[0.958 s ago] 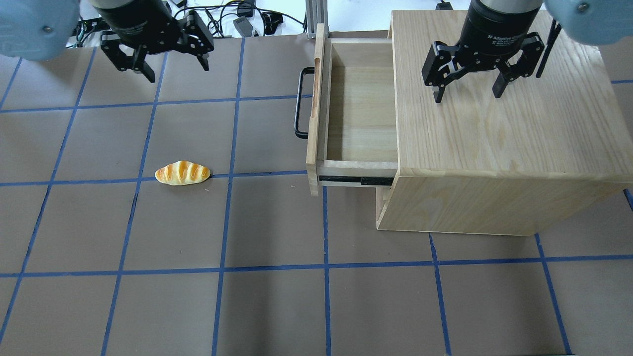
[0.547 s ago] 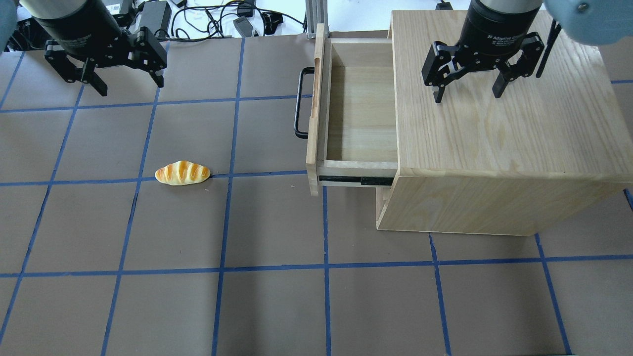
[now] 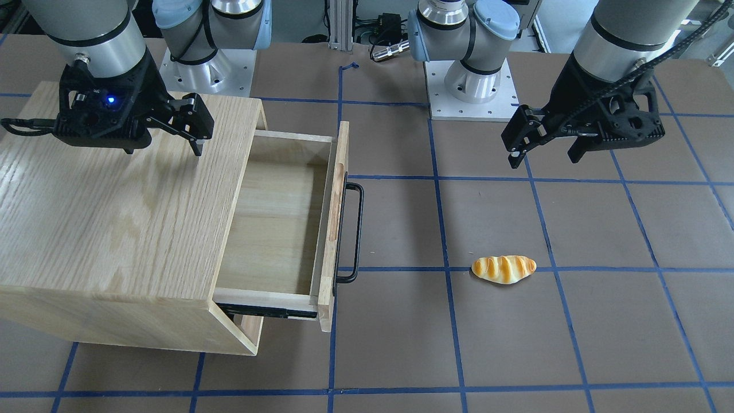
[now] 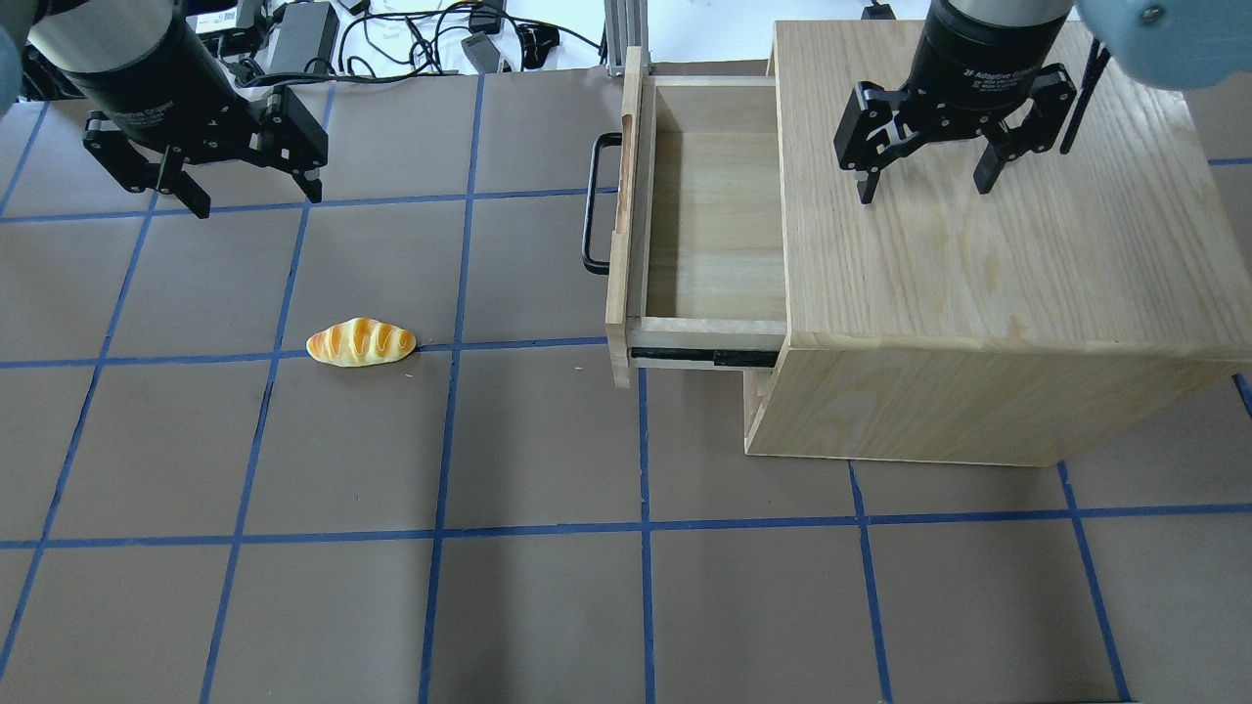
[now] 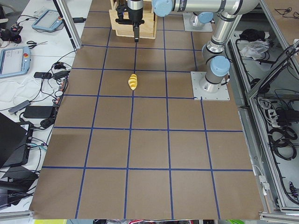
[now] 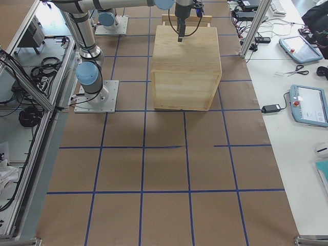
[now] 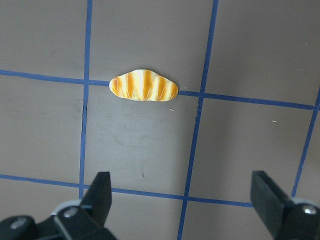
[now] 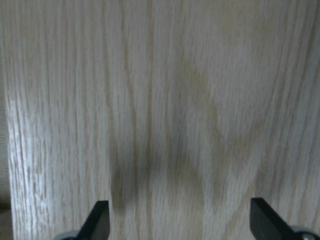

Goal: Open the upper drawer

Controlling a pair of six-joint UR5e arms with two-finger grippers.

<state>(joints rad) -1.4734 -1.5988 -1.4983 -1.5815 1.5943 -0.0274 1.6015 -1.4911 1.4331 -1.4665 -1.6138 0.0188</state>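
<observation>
The upper drawer (image 4: 714, 225) stands pulled out of the wooden cabinet (image 4: 988, 196), its tray empty; it also shows in the front view (image 3: 275, 223). Its black bar handle (image 4: 592, 205) faces the open table, also seen in the front view (image 3: 354, 232). My left gripper (image 4: 256, 196) is open and empty, far left of the drawer above the table; it shows in the front view (image 3: 545, 158) and the left wrist view (image 7: 182, 200). My right gripper (image 4: 924, 186) is open and empty above the cabinet top, also in the front view (image 3: 172, 135).
A toy bread roll (image 4: 361, 342) lies on the brown table left of the drawer, also in the left wrist view (image 7: 144, 86) and the front view (image 3: 503, 268). Cables and power bricks (image 4: 411, 39) lie past the table's far edge.
My left gripper has moved left, away from the drawer, and then a little toward the table's middle. The right gripper and the drawer have not moved.
</observation>
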